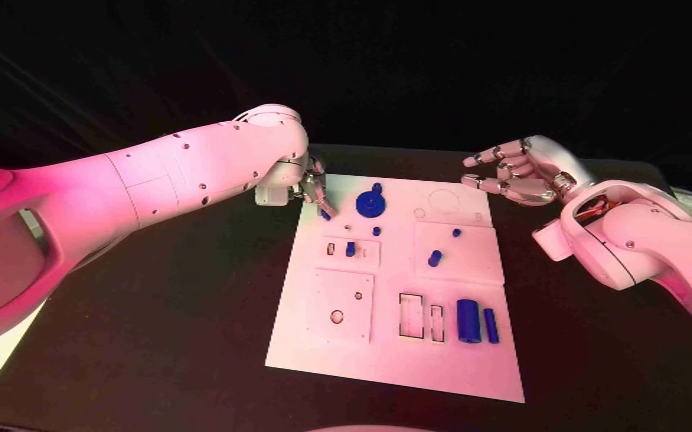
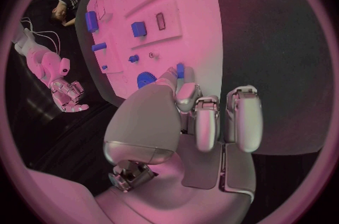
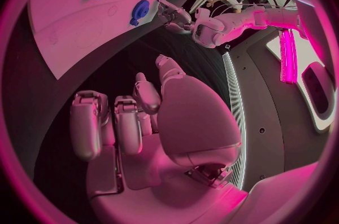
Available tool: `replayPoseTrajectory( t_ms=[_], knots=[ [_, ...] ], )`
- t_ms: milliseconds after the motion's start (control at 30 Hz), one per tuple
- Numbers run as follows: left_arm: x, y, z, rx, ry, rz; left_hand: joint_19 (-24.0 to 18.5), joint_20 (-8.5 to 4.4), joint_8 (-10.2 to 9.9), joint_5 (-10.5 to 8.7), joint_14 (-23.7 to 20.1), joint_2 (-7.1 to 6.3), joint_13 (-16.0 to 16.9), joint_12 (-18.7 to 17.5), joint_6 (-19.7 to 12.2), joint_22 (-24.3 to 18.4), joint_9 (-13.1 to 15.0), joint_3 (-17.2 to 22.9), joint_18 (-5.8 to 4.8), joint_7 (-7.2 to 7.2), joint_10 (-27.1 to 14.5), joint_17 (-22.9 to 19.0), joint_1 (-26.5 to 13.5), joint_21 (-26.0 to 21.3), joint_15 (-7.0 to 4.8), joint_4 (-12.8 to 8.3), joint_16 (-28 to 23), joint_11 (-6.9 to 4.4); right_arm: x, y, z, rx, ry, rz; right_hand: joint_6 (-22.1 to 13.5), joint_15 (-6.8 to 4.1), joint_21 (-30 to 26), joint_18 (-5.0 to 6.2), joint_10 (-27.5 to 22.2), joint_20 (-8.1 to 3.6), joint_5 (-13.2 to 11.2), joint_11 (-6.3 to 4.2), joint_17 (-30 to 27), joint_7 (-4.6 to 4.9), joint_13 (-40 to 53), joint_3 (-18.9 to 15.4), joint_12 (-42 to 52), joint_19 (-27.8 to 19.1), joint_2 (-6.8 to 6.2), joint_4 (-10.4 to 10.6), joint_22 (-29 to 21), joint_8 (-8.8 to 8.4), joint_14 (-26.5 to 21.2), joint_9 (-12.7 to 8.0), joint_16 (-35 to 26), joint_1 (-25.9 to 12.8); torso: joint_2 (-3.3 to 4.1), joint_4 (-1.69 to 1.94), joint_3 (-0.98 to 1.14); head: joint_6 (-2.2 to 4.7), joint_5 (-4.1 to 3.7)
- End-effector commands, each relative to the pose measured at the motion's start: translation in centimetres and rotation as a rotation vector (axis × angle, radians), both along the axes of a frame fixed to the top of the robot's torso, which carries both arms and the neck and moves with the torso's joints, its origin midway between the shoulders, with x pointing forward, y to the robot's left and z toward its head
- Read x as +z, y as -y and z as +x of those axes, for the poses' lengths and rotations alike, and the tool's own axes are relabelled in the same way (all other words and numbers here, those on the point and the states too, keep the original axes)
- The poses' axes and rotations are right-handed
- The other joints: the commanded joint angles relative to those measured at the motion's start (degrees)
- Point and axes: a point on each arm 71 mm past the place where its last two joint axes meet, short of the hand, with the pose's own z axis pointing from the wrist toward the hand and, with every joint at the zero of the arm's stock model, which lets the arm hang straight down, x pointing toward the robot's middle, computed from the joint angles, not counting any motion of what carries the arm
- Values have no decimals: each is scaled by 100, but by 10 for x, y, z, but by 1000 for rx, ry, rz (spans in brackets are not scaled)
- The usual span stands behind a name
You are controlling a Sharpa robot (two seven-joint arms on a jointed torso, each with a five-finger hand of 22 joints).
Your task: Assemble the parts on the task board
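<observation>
Left hand (image 1: 299, 186) at the task board's (image 1: 332, 347) far-left corner, pinching a small blue peg (image 1: 327, 211). Right hand (image 1: 516, 173) hovers beyond the far-right corner, fingers apart, empty. Blue gear (image 1: 372, 199), cylinder (image 1: 469, 320) and bar (image 1: 492, 326) lie on the board.

Head overhead; wrists perhaps share board (image 1: 397, 282).

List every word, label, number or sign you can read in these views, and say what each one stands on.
None can be read.
The task board carries only recesses and blue parts, with no print on it.
The left hand and right hand show no legible marking.
</observation>
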Motion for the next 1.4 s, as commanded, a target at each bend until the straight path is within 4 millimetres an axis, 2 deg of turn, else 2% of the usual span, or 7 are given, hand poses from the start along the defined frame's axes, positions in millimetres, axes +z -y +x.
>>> replayPoseTrajectory(
  t_ms=[33,67,200,300,800,1100,1400],
  knots=[
    [-1,0,-1,19,-8,6,317,4,-10,52,603,-187,-35,-56,-15,774,-19,840,-3,46,-9,1509,221,7,19,-130,18,78,0,-1,-1,11,8,1,52,-34,-36,71,-25,-7,16,-16,1422,1,0,-3,-1,-30,44,-17,6,26,573,6,-25,0,-5,1,1,-4,-1],
    [-1,0,-1,23,-4,2,316,28,7,41,603,-399,-51,-65,-19,770,-19,1227,-2,47,11,1509,155,1,38,-134,18,88,0,-1,-1,11,8,2,52,-34,-36,71,-25,-7,16,-16,1422,1,0,-3,-1,-30,44,-17,6,26,573,6,-25,0,-7,2,2,-4,0],
    [0,-1,-2,37,11,-22,311,54,172,12,603,-869,-60,-40,-10,757,56,2445,2,64,91,1509,-269,-18,47,-198,18,82,0,-1,-1,10,7,3,52,-34,-36,71,-25,-7,16,-16,1422,1,0,-3,-1,-30,44,-17,6,26,573,6,-25,0,-9,4,6,-4,1],
    [1,-1,-5,41,22,-37,310,43,251,4,603,-964,-58,-26,-25,752,99,2757,7,55,112,1509,-429,-27,54,-318,18,74,0,0,-1,9,6,4,51,-35,-35,71,-22,-8,14,-15,1424,1,5,-5,7,-30,41,-18,7,27,574,6,-24,0,-11,10,7,-1,9],
    [10,-5,-34,26,82,-104,309,38,370,-12,603,-1078,12,53,-19,743,154,3096,10,47,189,1509,-680,-42,49,-498,18,48,0,1,0,6,-1,7,49,-35,-38,72,-27,-9,-27,-14,1422,2,-5,-16,-3,-31,32,-14,4,28,573,4,-26,-7,-4,5,1,35,44],
    [-4,-6,-56,32,83,-140,310,31,406,-15,603,-1102,32,78,5,741,167,3160,11,34,219,1509,-750,-45,44,-525,18,38,0,1,0,5,-3,6,49,-35,-40,72,-28,-10,-49,-15,1418,1,-7,-20,-4,-32,30,-14,0,29,572,4,-28,-7,-12,38,2,17,47],
    [-15,0,-67,10,55,-143,310,28,423,-16,603,-1107,24,73,14,741,173,3191,11,29,220,1509,-786,-46,40,-530,18,34,-1,0,0,10,-6,6,50,-35,-41,72,-34,-10,-52,-15,1413,1,-17,-19,-17,-32,30,-15,0,30,571,4,-33,-5,-7,18,1,1,90]
  ],
)
